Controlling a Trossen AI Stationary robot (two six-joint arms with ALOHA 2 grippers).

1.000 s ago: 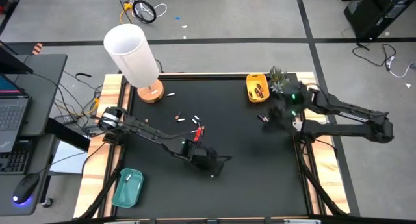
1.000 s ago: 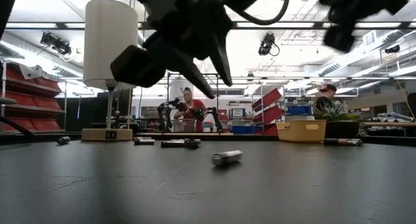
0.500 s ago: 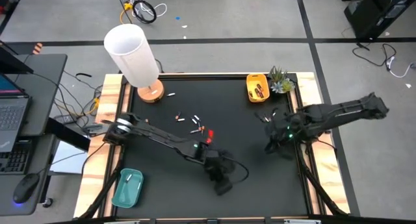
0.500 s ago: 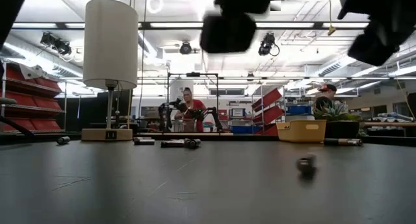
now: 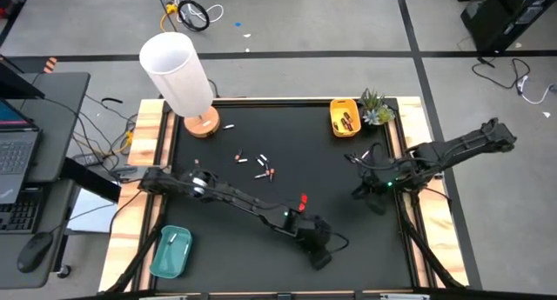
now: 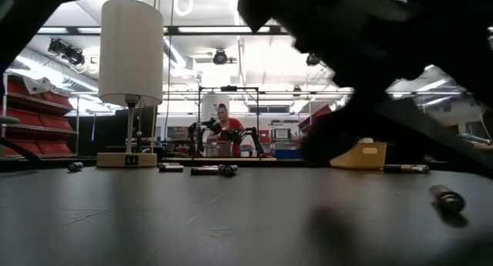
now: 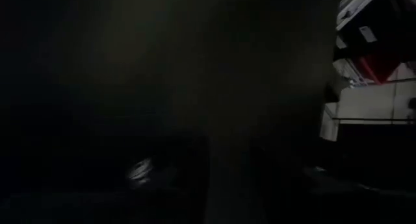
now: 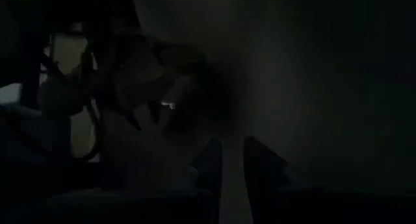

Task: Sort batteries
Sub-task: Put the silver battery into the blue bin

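1. Two arms have both shifted in the last second. The left gripper [image 5: 318, 250] has swept from the middle of the table [image 5: 331, 174] out to its front edge, with the arm stretched long across the mat. The right gripper [image 5: 365, 192] has dropped away from the yellow tray [image 5: 335, 124] and now sits low near the right side of the mat.
2. One loose battery [image 6: 447, 198] looks like it has been rolling. In the low view, a small cylinder sat mid-table a second ago, then showed up blurred further right. Now one lies still on the mat at the far right.
3. My guess is the left arm is chasing that runaway, so the pick isn't done yet.
4. Both wrist views are too dark. I can't tell whether either gripper is spread, closed or pinching anything.
5. The other batteries [image 5: 259, 163] haven't budged. A little cluster lies mid-table behind the left arm, some dark ones lie in the yellow tray, and one pale one lies in the teal tray [image 5: 162, 261].
6. So sorting is barely started, and most are still loose on the mat.
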